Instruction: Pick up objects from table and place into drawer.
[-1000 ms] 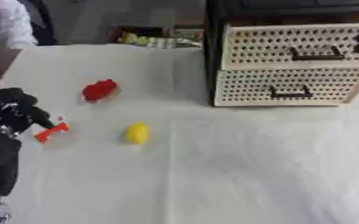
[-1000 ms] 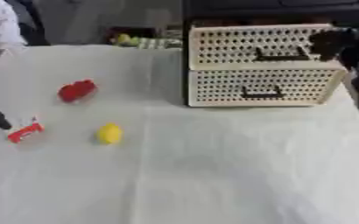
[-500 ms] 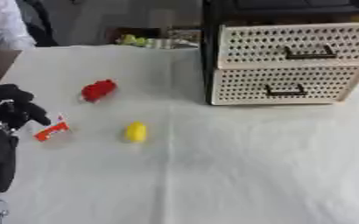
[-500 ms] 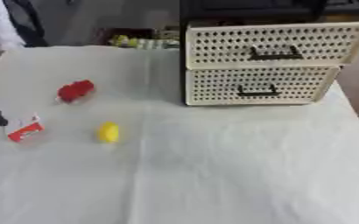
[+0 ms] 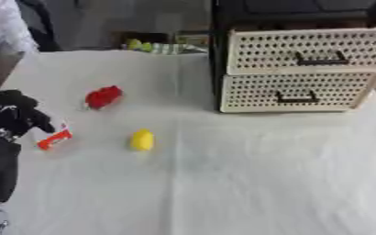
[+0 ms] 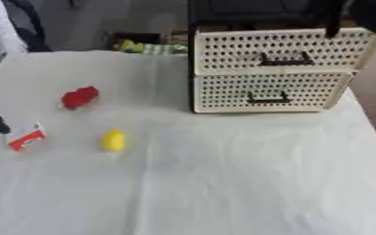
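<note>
Left hand (image 5: 11,114) at left edge, fingers curled, forearm running down

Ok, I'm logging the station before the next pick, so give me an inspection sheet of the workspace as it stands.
Surface: table under a white cloth.
Job's things: red object, yellow object and a small red and white object lie apart on the left half; two-drawer perforated unit at far right, upper drawer looks partly open.
Clutter: nothing seen on the cloth.
Hands: left hand at the left edge beside the red and white object, fingers curled, contact unclear; a dark shape at the top right corner may be the right hand, state unclear.
Cables: nothing seen.
Surroundings: yellow-green items beyond the table's far edge.
</note>
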Controlling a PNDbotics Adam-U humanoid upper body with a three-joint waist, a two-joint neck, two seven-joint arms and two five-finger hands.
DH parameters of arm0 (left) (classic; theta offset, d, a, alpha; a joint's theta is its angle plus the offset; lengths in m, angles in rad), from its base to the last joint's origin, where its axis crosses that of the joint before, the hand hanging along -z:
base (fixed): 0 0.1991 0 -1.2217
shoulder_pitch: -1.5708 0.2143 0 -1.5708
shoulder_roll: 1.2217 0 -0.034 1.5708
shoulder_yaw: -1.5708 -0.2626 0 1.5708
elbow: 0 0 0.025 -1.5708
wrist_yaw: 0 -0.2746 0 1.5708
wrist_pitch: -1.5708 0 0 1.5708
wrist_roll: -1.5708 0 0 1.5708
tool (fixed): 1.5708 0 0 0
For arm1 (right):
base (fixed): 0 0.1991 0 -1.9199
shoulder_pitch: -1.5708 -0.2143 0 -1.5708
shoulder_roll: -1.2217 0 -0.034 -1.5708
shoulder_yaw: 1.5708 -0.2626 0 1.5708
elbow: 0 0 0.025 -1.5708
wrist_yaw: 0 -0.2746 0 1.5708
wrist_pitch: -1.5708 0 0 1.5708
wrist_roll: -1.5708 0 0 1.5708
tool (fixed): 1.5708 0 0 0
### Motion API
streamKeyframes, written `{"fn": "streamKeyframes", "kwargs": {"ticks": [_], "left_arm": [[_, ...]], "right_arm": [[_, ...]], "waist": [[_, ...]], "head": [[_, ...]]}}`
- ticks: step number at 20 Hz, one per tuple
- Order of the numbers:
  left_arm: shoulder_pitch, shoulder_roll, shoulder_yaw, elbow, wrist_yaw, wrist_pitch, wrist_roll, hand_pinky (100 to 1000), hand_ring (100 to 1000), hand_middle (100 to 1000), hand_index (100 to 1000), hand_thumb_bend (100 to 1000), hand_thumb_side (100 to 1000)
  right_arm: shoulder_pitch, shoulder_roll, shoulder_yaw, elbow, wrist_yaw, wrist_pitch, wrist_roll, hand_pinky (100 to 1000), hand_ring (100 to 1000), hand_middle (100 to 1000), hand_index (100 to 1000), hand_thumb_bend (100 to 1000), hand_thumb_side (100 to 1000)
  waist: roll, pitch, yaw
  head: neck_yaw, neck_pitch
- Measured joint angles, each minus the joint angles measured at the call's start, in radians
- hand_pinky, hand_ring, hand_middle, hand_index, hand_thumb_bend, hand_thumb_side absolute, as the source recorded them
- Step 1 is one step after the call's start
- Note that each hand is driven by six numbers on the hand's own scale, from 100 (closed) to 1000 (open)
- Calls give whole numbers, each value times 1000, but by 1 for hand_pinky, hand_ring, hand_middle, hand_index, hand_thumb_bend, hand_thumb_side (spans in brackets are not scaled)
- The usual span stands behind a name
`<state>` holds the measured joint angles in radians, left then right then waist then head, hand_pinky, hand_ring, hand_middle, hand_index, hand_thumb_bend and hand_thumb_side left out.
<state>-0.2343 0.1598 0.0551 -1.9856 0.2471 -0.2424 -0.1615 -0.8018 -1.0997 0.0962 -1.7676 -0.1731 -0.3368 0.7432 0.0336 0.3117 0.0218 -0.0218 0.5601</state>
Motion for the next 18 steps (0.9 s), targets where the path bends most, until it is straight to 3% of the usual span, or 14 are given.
{"fn": "streamKeyframes", "kwargs": {"ticks": [4,13,15,18], "left_arm": [[5,12,-3,0,2,0,0,480,534,583,723,104,909],[7,16,-4,0,3,1,-1,478,534,583,722,106,913],[7,16,-4,0,3,2,-2,478,534,583,723,106,913],[7,16,-4,0,3,3,-3,478,533,583,722,108,917]], "right_arm": [[-77,1,47,103,14,5,81,528,561,417,809,100,960],[-211,67,173,313,103,4,80,166,280,100,837,100,962],[-236,88,197,356,127,-2,74,100,199,100,838,100,975],[-271,123,221,416,147,-8,68,100,135,100,845,158,1000]], "waist": [[-4,-6,-8],[-12,-9,-10],[-12,-9,-10],[-11,-9,-10]], "head": [[5,-2],[6,-12],[5,-18],[1,-34]]}}
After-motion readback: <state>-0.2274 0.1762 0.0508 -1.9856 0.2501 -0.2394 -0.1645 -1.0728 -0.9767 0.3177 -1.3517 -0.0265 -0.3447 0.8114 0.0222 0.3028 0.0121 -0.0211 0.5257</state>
